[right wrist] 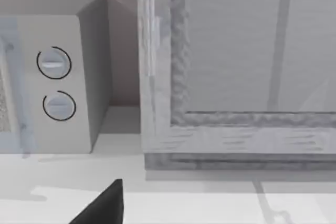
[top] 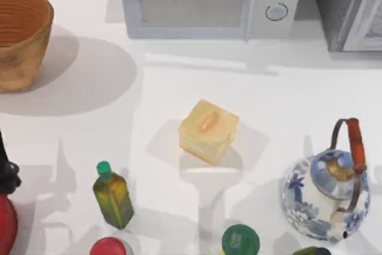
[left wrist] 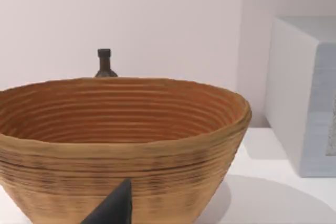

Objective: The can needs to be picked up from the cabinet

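The large dark grey speckled cabinet (top: 349,4) with its lighter framed panel door (right wrist: 252,56) stands shut at the table's far right, beside the white two-dial microwave (top: 209,1). The small can is presumably behind that door, so everything is left: opening, reaching, grasping. A dark fingertip (right wrist: 102,205) of the right gripper faces the door; I cannot tell either gripper's opening.

Woven basket (top: 21,34), far left. White microwave (top: 206,1) with two dials, far centre. Pale yellow box (top: 208,131), mid-table. Green-capped bottle (top: 112,195), near left. Blue-and-white teapot (top: 325,198), near right. Dark bottle (left wrist: 104,64), apparently behind the basket.
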{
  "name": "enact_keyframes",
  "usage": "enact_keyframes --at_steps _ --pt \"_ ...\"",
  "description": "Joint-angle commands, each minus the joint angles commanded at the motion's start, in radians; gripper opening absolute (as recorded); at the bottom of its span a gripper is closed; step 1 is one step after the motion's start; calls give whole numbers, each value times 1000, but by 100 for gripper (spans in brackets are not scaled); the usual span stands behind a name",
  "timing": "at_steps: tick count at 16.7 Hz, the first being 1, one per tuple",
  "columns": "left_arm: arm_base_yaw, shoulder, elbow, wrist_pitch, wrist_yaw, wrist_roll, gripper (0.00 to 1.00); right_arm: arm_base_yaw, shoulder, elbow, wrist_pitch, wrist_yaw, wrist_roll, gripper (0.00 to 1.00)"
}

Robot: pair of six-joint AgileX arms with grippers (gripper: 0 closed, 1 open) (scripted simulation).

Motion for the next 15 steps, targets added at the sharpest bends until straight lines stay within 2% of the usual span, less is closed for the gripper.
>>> enact_keyframes --at_steps 4,7,15 --pt "0 0 0 0 0 0 100 4 28 32 -9 4 0 100" --pt "0 0 0 0 0 0 100 19 134 158 -42 20 1 100" --pt "0 0 0 0 0 0 100 89 641 810 -201 95 6 100"
